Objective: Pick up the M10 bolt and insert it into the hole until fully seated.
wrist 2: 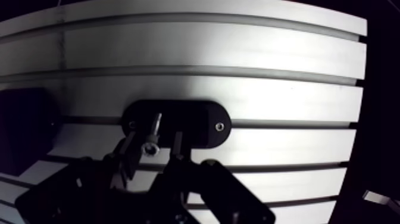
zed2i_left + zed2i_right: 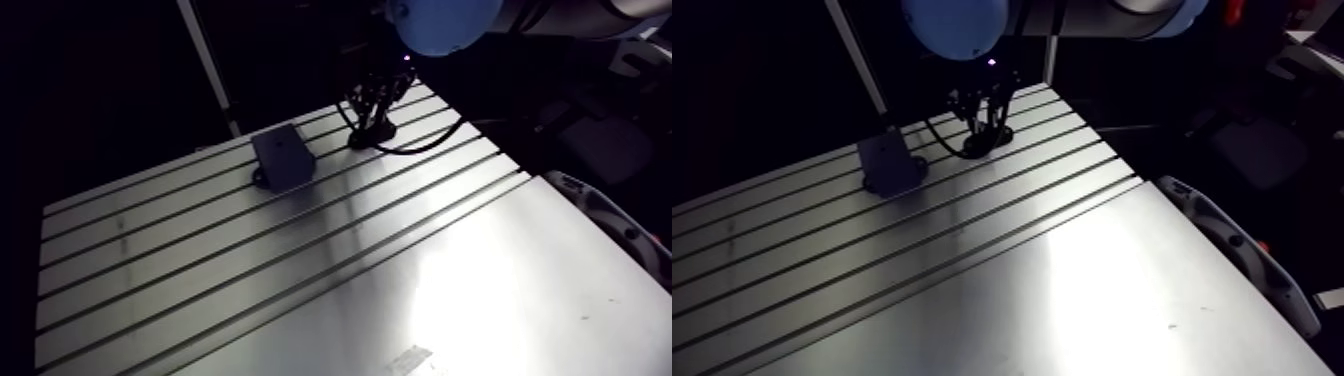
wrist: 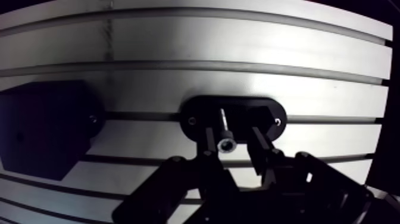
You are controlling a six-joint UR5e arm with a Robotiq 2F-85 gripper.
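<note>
Hand (image 3: 233, 136) open, fingers (image 3: 211, 143) either side of the bolt (image 3: 225, 145) on its black holder (image 3: 199, 110) | risk: I close off-centre, bolt tilts and slips out.

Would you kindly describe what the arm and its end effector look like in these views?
The arm is a pale grey tube with a rounded light-blue joint cap. A tiny violet light glows at the wrist. The end effector is matte black throughout, with two slim, flat fingers carried on angular hinged linkages.
</note>
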